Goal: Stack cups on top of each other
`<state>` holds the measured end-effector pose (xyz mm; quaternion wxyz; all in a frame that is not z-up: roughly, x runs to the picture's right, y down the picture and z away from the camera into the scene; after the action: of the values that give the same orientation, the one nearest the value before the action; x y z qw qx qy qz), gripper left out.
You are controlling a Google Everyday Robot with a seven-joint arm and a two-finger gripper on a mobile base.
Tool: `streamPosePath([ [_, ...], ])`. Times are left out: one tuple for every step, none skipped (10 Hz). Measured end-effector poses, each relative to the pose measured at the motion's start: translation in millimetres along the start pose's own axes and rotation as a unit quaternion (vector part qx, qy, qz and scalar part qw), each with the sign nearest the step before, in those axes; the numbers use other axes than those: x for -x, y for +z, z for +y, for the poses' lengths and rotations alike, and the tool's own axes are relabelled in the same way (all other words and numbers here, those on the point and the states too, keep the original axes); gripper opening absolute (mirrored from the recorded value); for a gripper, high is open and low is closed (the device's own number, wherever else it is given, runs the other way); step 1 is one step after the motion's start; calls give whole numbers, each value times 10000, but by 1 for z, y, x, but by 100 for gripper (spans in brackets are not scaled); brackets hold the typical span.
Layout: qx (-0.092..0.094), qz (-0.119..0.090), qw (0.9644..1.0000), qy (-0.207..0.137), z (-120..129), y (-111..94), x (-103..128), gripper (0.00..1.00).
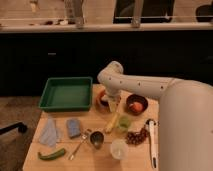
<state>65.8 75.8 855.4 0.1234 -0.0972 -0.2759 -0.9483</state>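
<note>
The translucent yellow-green cup [123, 123] stands upright on the wooden table [60, 162], right of centre. The dark grey metal cup [96, 139] stands upright to its front left, apart from it. My gripper [112, 104] hangs from the white arm over the back middle of the table, right beside a brown bowl [102, 97]. It is behind both cups and well apart from them. The arm hides part of that bowl.
A green tray [67, 93] sits at the back left. A second brown bowl [136, 104] holds something orange. Also on the table are a yellowish long item [112, 121], a white round cup [119, 149], dark grapes [136, 136], a white tool [151, 137], a spoon [79, 144], a blue sponge [73, 127], a cloth [49, 132] and a green vegetable [51, 154].
</note>
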Motion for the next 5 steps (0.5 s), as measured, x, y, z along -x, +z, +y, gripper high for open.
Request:
streamPosePath([
  [0,14,10000,-30,-1,-2,2,80],
  [-21,60,9999,-88,-1,-5,8,80],
  [-62,100,9998,-133,0,-7,16,80],
  [-103,151,9996,-214,1,-9,23,80],
  [-139,194,9991,-354,3,-9,28,80],
])
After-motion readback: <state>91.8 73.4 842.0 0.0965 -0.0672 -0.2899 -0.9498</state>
